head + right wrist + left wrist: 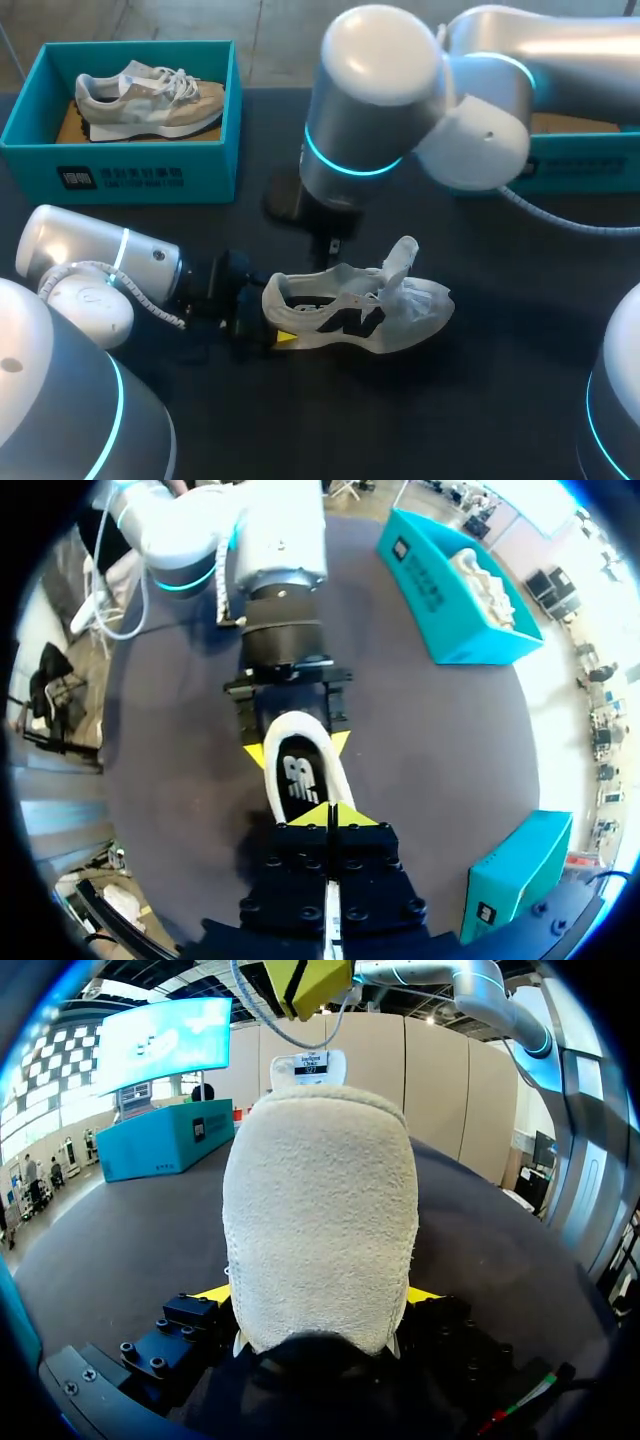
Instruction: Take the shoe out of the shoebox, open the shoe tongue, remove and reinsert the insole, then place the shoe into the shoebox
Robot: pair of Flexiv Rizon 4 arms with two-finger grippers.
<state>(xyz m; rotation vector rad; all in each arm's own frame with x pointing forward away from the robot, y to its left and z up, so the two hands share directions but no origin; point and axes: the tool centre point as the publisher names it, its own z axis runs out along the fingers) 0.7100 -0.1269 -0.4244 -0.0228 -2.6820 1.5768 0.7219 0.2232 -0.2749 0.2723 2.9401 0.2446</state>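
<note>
Shoe (360, 310) clamped at the heel on a dark table (500, 400)

Dark, matte tabletop runs under everything. At its far left corner stands a teal cardboard shoebox (120, 180), open on top, and a beige and grey second shoe (150, 100) sits on its sole inside. A second box (580, 165) of the same teal sits at the far right, mostly hidden behind the right arm.

Near the middle of the table the shoe rests on its sole, well apart from both boxes. Its upper is pale, with a fuzzy cream heel patch (rough like suede in the left wrist view), dark markings on the side and loose white laces. The tongue (400, 255) stands up over the opening. From above, the black insole (297, 780) lies flat inside the oval collar.

The left gripper (297, 750) comes in low from the left and clamps the heel, one yellow tip pressed on each side. The right gripper (330, 815) hangs above the shoe's opening with its two yellow tips pressed together, and nothing shows between them.
</note>
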